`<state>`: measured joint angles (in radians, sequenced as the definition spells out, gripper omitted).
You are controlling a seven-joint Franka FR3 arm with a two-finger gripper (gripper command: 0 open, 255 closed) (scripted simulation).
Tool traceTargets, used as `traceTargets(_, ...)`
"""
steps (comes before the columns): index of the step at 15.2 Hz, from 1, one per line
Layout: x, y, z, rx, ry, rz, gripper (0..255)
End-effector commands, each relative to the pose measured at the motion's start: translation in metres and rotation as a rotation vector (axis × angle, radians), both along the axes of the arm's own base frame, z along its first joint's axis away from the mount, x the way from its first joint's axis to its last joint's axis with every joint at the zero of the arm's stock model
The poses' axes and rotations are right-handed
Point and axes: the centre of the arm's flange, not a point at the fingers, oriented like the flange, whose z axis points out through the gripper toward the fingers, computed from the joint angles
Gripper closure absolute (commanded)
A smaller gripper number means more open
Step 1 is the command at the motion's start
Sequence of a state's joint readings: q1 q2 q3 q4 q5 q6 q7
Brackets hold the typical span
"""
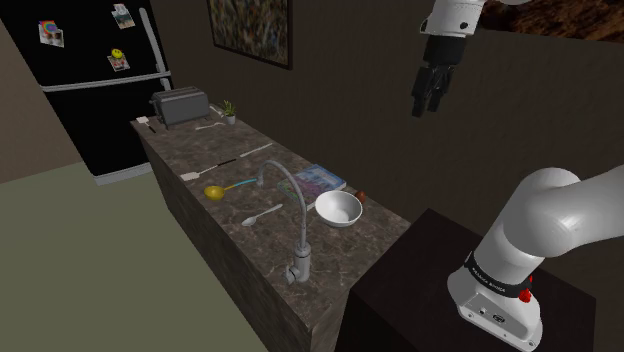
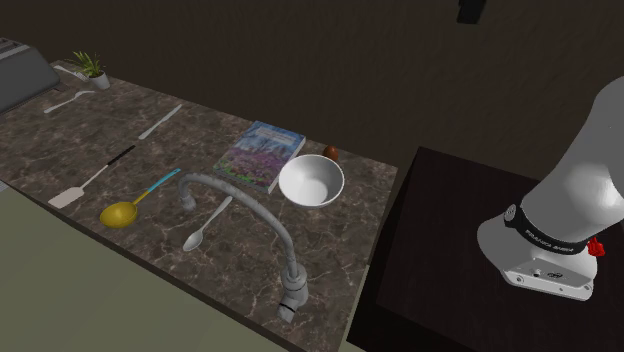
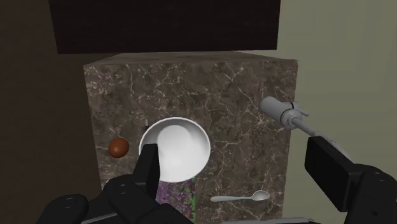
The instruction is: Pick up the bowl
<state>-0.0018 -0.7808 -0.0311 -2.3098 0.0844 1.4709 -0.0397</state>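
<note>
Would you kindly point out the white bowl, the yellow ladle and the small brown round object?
white round bowl (image 2: 311, 183), second exterior view, its bare inside.
yellow ladle with blue handle (image 2: 119, 213), second exterior view, its yellow cup.
small brown round object (image 3: 118, 147), wrist view, its middle.

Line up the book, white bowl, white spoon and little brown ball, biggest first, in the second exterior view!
1. book
2. white bowl, a bit smaller
3. white spoon: nearly as long as the bowl is wide, but thin
4. brown ball, smallest
</note>
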Motion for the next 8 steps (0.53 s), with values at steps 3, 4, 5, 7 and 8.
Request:
traceTargets(3, 0.01, 0.01, -0.023, -0.023, -0.004, 0.016, 0)
traceTargets(4, 0.014, 0.015, -0.035, -0.034, -0.006, 0.023, 0)
traceTargets(5, 0.019, 0.02, -0.047, -0.045, -0.008, 0.031, 0)
traceTargets(7, 0.029, 0.029, -0.07, -0.068, -0.011, 0.047, 0)
traceTargets(8, 0.034, 0.034, -0.082, -0.079, -0.013, 0.055, 0)
